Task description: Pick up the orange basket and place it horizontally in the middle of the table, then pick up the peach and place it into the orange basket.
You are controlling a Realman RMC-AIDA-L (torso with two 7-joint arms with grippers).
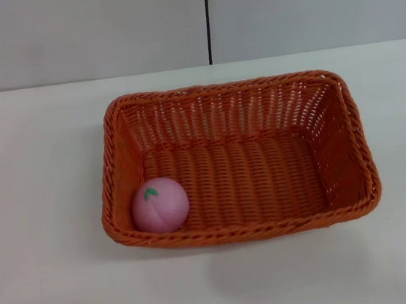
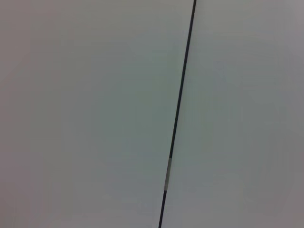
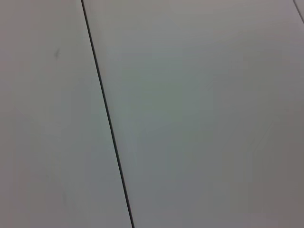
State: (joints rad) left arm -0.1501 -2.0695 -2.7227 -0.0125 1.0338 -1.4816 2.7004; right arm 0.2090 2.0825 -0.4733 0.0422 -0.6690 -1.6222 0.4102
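Note:
The orange basket [image 1: 337, 140] lies lengthwise across the middle of the white table [image 1: 39, 220] in the head view. Inside it, in the near left corner, rests the pink peach [image 1: 160, 204] with its green leaf mark facing up. Neither gripper nor any part of an arm shows in the head view. Both wrist views show only a pale wall panel with a dark seam, with no fingers in them.
A grey panelled wall [image 1: 73, 34] with a dark vertical seam [image 1: 206, 15] rises behind the table's far edge. Bare white tabletop surrounds the basket on all sides.

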